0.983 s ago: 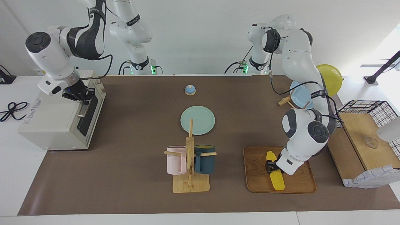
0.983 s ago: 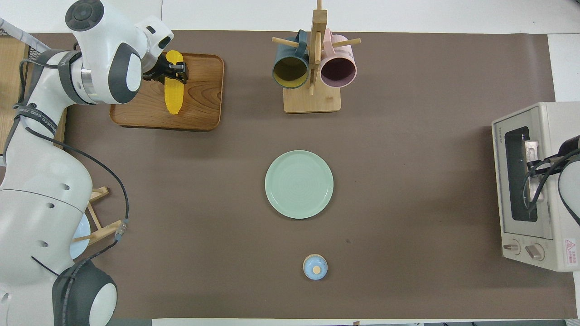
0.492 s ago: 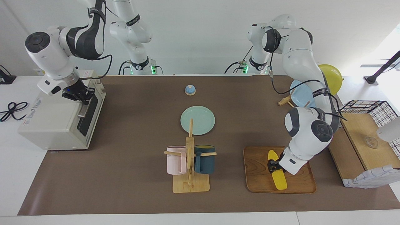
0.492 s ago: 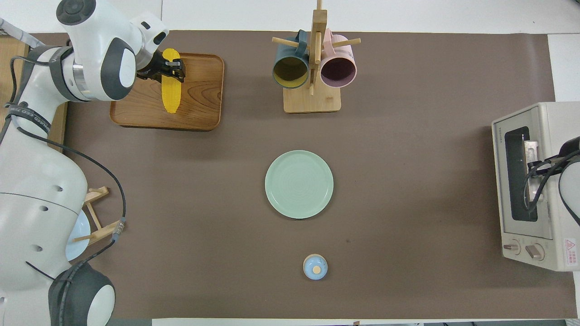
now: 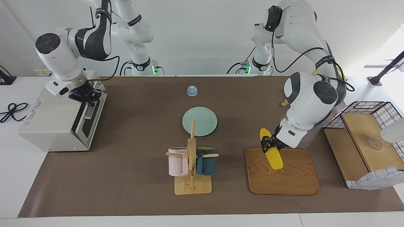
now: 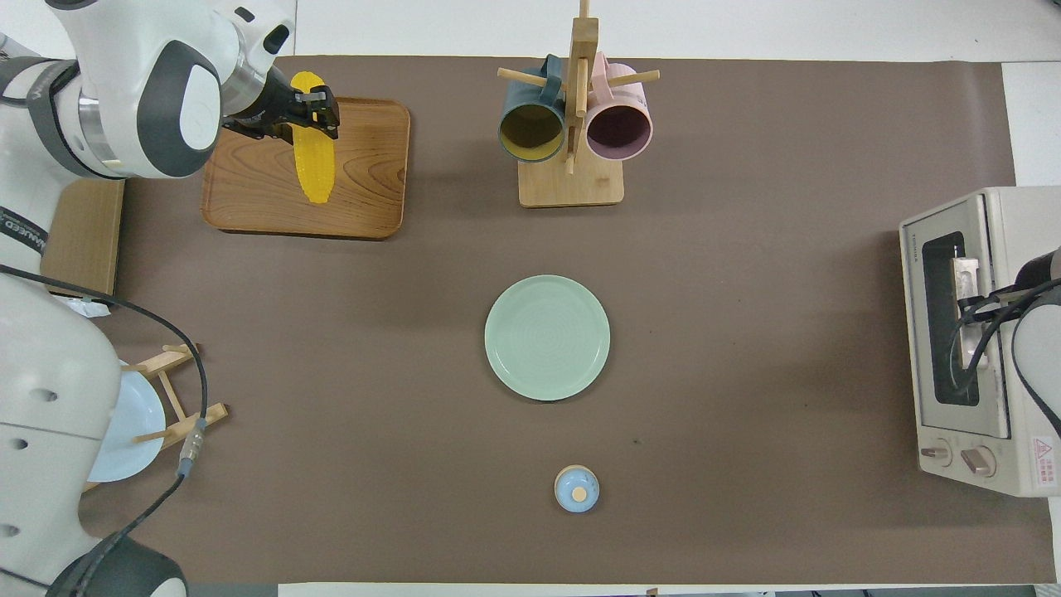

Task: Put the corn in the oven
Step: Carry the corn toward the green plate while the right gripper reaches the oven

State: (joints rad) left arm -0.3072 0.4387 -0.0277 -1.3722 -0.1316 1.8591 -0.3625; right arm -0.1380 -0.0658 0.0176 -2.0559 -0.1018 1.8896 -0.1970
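Observation:
The yellow corn point(image 5: 273, 155) hangs tilted in my left gripper point(image 5: 270, 143), which is shut on its upper part and holds it up over the wooden tray point(image 5: 290, 179). In the overhead view the corn point(image 6: 316, 162) and left gripper point(image 6: 312, 116) show over the tray point(image 6: 365, 191). The off-white oven point(image 5: 52, 123) stands at the right arm's end of the table. My right gripper point(image 5: 86, 95) is at the top edge of the oven's door, on the silver handle point(image 6: 964, 278). The door stands slightly ajar. The oven point(image 6: 1024, 240) also shows in the overhead view.
A green plate point(image 5: 199, 121) lies mid-table, and a small blue bell point(image 5: 192, 90) is nearer to the robots. A wooden mug rack point(image 5: 192, 164) holds a pink and a dark blue mug. A wire-and-wood basket shelf point(image 5: 363, 142) stands at the left arm's end.
My left gripper has lifted the corn off the tray and carried it up toward the robots. My right gripper has pulled the oven door's top edge outward a little.

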